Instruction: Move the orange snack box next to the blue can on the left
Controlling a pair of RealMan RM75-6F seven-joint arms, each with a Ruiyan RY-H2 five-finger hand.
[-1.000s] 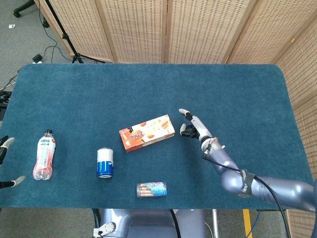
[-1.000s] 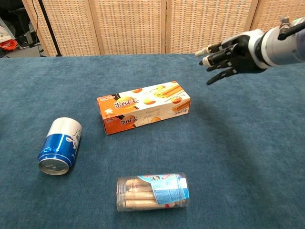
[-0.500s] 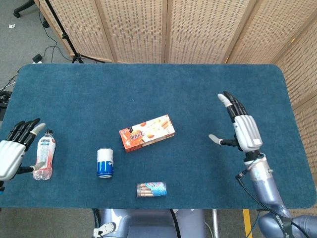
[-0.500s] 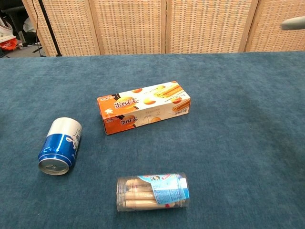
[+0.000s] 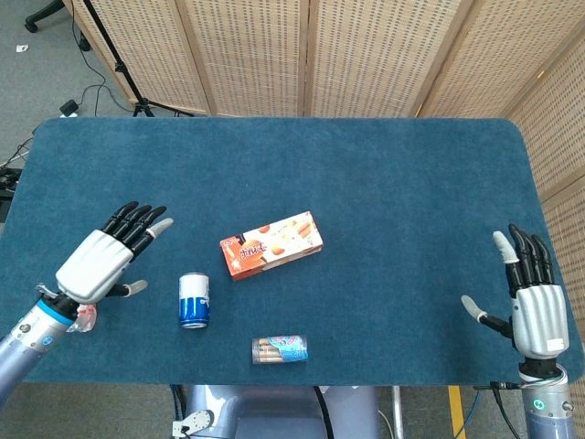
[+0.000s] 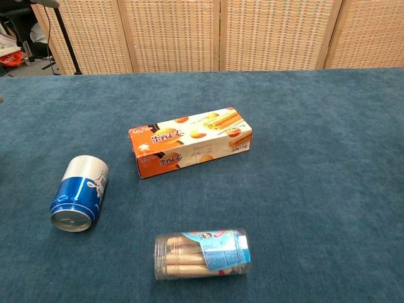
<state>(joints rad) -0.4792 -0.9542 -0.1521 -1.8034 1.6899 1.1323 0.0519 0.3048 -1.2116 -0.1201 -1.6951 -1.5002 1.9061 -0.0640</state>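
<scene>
We saw the orange rectangular cardboard snack box (image 5: 271,244) lying flat near the middle of the blue-carpeted bench (image 5: 274,165), exactly where it had lain in the earlier frames; it had not moved. The blue and silver metal can (image 5: 194,300) lay on its side just to the box's front-left, apart from it, also unmoved; a clear plastic tube of biscuit sticks (image 5: 280,349) lay near the front edge, in its earlier place.

What differed was the arms. Our left hand (image 5: 102,261), which half a second before sat at the far left edge beside the clear plastic bottle with a red label (image 5: 83,315), had come inward over the bench, left of the can and apart from it; its fingers (image 5: 137,219) were spread and held nothing. Only a small part of the bottle showed beneath its wrist.

Our right hand (image 5: 533,306) had drawn back from mid-bench toward the front right corner; its fingers were apart and empty, well away from the box.

In the chest view only our left hand's fingertips showed, at the upper left; the box (image 6: 190,141), can (image 6: 79,193) and tube (image 6: 202,254) lay as before.
</scene>
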